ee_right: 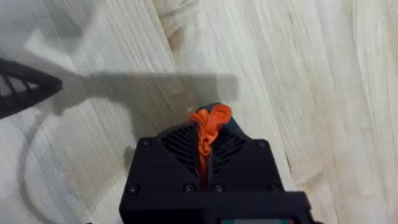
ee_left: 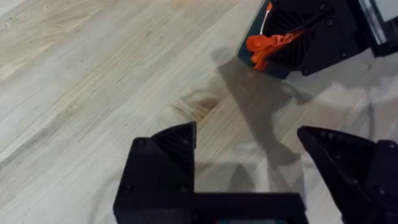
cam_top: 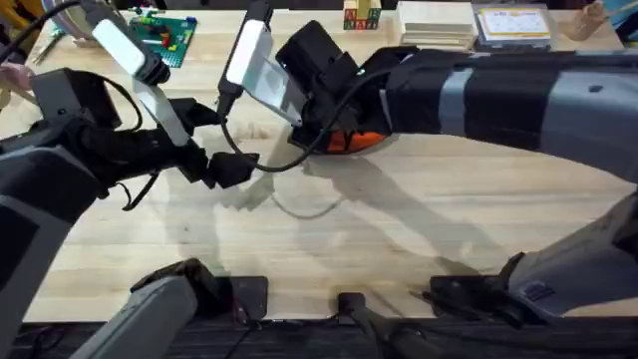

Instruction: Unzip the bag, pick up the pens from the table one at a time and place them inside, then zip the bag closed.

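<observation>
The orange bag (cam_top: 359, 141) lies on the table (cam_top: 399, 219) at mid-back, mostly covered by my right arm. My right gripper (cam_top: 327, 138) is shut on a bunched orange piece of the bag (ee_right: 211, 118), by its end; a dark teal edge shows just behind it. From the left wrist view that same right gripper (ee_left: 305, 34) is seen clamping the orange fabric (ee_left: 268, 43). My left gripper (cam_top: 224, 170) hovers open over bare wood to the left of the bag, its fingers (ee_left: 177, 140) spread wide with nothing between them. The pens are out of view.
A green board with coloured bricks (cam_top: 164, 33), small wooden blocks (cam_top: 361, 15) and stacked flat boxes (cam_top: 439, 25) line the table's back edge. The thin shadow of my right arm's cable (cam_top: 304, 209) curves on the wood in front of the bag. Open wood spreads across the middle and front.
</observation>
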